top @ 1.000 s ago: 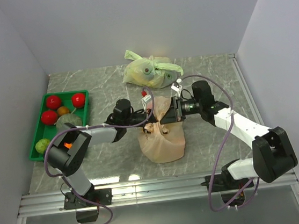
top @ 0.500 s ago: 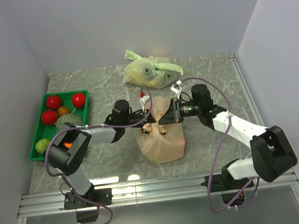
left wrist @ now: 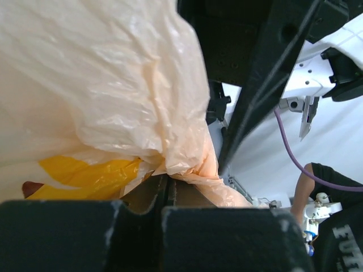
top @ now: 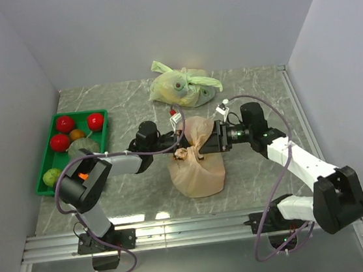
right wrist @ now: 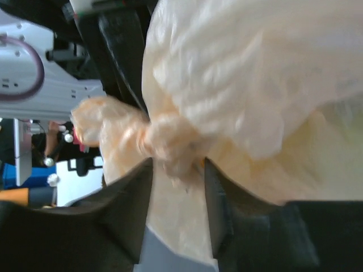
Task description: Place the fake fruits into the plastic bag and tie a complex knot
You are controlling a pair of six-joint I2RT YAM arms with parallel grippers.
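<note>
Backing off to the right since a second ago, our right gripper [top: 207, 143] is no longer pressing into the neck of the bag [top: 197, 173]. It is now holding its fingers apart, and in our right wrist view the knot [right wrist: 164, 139] is sitting just past the fingertips, in line with the gap between them.

Nearest to us, the bag is resting upright and bulging on the table [top: 255, 95], between our two arms. Just above its belly, the knot is showing as a small twisted bunch. Our left gripper [top: 175, 151] is reaching in from the left with its fingers together, clamping a fold of the bag's film just beside the knot. A loose flap of the bag is standing up behind the knot.

Farther left, red, orange and green fruits [top: 60, 142] are lying in a tray [top: 45, 181], well apart from the bag. At the far side, a knotted green bag [top: 179, 87] is lying.
</note>
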